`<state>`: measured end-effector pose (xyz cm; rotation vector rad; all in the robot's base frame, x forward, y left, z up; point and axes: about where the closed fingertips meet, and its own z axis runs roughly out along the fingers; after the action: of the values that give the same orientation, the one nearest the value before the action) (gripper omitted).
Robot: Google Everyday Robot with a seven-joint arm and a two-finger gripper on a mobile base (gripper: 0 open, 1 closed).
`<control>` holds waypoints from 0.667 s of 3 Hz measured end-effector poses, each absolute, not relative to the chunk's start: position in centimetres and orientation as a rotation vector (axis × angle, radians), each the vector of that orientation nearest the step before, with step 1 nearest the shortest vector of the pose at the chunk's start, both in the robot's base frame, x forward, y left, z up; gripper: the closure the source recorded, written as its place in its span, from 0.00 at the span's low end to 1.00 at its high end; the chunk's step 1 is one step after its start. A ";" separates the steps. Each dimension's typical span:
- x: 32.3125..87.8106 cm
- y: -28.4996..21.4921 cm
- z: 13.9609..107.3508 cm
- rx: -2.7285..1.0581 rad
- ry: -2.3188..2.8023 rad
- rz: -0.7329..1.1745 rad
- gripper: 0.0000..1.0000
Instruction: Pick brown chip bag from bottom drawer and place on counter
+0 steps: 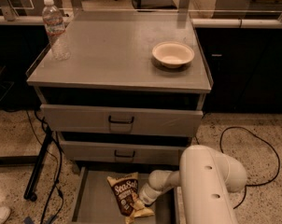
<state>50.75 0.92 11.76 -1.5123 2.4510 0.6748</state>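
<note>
Arm [211, 181] reaching down at near right into open bottom drawer [85, 202]. Bag [123, 193] lying tilted in drawer. Gripper [142, 202] touching bag's near right end; clamping or not, cannot tell. Bowl [173, 53] sitting right on counter [117, 50], bottle [54, 29] standing far left.
</note>
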 end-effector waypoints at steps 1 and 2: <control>50.8 0.9 11.8 -1.512 2.451 0.675 1.00; 50.8 0.9 12.2 -1.512 2.451 0.675 1.00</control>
<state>50.75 0.92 12.20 -1.5123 2.4510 0.6749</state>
